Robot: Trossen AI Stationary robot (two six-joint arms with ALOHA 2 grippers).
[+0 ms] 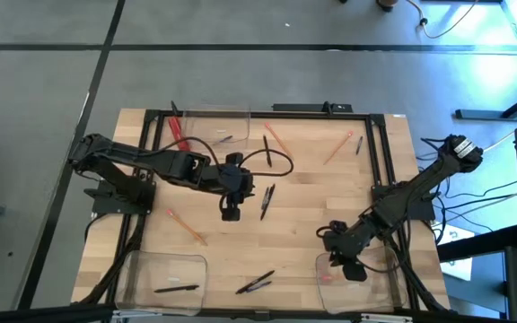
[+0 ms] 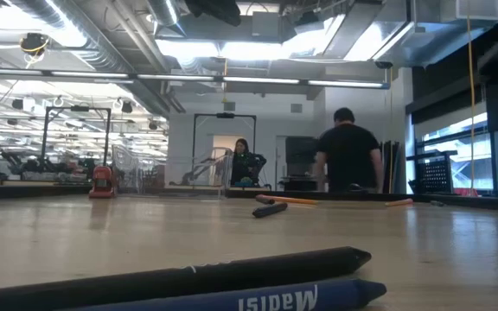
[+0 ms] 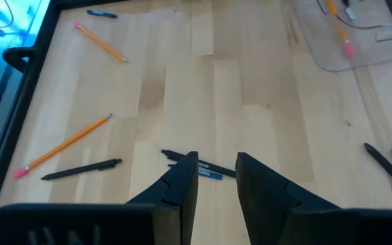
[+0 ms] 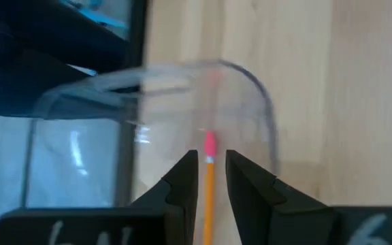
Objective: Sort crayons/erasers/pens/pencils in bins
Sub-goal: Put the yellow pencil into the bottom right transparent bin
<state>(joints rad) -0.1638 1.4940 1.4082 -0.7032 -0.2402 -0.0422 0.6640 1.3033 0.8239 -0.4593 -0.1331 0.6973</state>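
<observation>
Three clear bins sit at the table's margins: one at the near left corner holding a single black pen, one at the near right corner under the right gripper, and one along the far edge with a small dark stick inside, its kind too small to tell. The right wrist view shows what the overhead cannot: an orange pencil with its pink eraser end stands between the right gripper's fingers, pointing into the rounded corner of that bin, with a sliver of light on each side of the shaft, so whether the fingers are gripping it or have let go cannot be told. The left gripper hangs over the middle of the table with its jaws parted and nothing between them; its wrist camera sees a black pen and a blue crayon lying together just ahead of the fingertips. Open wood surrounds it (loose pencils lie toward the far right and the left edge). Two more dark sticks rest between the near bins; the low view shows them close up as a black one and a blue crayon.
</observation>
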